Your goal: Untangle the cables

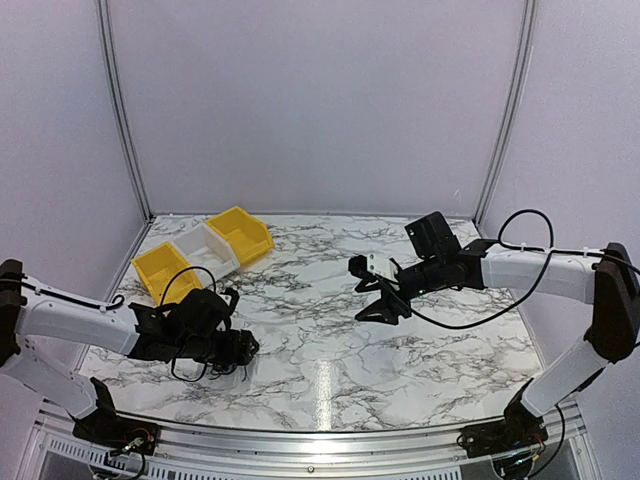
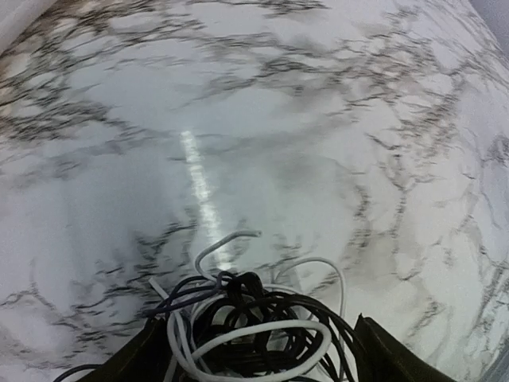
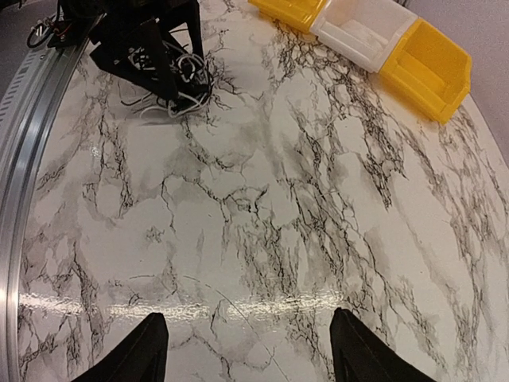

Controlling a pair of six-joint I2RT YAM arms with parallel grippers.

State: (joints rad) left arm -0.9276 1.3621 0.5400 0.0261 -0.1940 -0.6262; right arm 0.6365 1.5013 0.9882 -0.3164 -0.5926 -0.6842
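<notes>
The cables (image 2: 254, 318) are a tangled clump of thin black and white wires lying on the marble table at the near left. My left gripper (image 2: 258, 362) is open wide and low over the clump, which sits between its two fingers; I cannot tell whether the fingers touch it. From above, the left gripper (image 1: 238, 352) covers most of the cables (image 1: 222, 372). My right gripper (image 1: 385, 305) hovers open above the middle right of the table, far from the clump and with nothing between its fingers. The right wrist view shows the cables (image 3: 187, 87) in the distance.
Three small bins stand in a row at the back left: a yellow bin (image 1: 162, 268), a white bin (image 1: 205, 247) and a second yellow bin (image 1: 242, 233). A metal rail (image 1: 300, 435) runs along the near table edge. Marble tabletop (image 1: 320, 350) lies between the arms.
</notes>
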